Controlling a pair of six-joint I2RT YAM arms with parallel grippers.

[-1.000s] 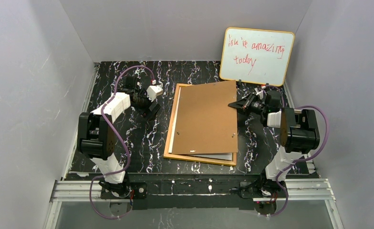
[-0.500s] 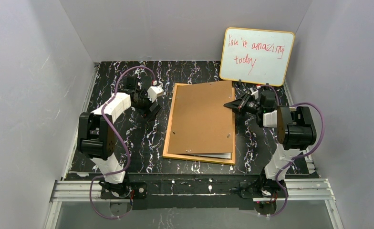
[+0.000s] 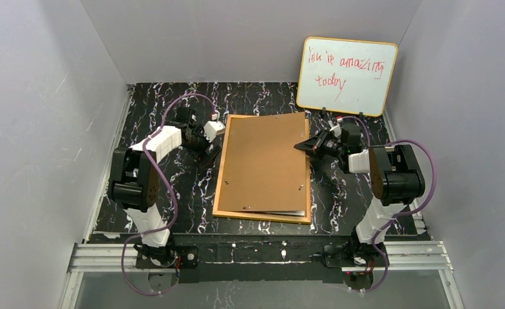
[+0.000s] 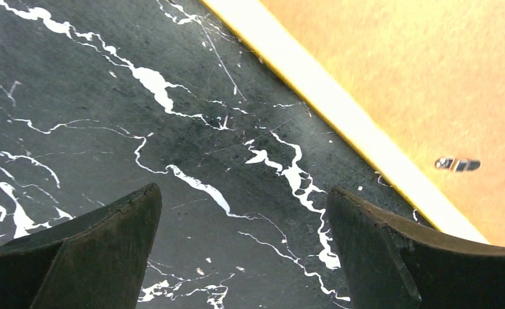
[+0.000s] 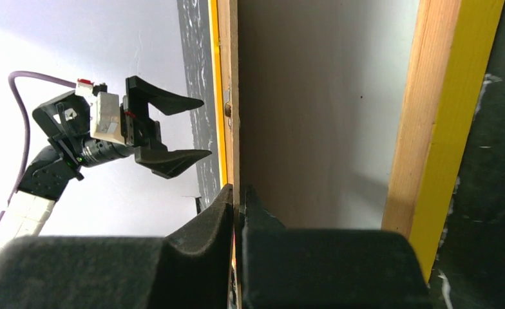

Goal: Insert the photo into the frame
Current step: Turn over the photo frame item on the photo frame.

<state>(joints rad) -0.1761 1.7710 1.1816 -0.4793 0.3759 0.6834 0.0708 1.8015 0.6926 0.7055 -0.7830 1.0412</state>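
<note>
The frame (image 3: 263, 216) lies back up in the middle of the table, and the brown backing board (image 3: 263, 161) rests on it. My right gripper (image 3: 301, 146) is shut on the board's right edge (image 5: 232, 129), which it holds slightly raised. Under the board, the right wrist view shows the photo's pale white back (image 5: 340, 109) inside the frame's wood and yellow rim (image 5: 430, 129). A thin strip of the photo (image 3: 282, 212) shows at the near edge. My left gripper (image 3: 212, 149) is open and empty over the table, just left of the frame's left rim (image 4: 340, 116).
A yellow-edged whiteboard (image 3: 346, 76) with red writing leans on the back wall at the right. Grey walls close in the black marbled table (image 3: 166, 187) on three sides. A metal rail (image 3: 256, 254) runs along the near edge.
The frame and board have slid left. My right gripper moved left, still shut on the board. My left gripper moved right, closer to the frame's left rim.
</note>
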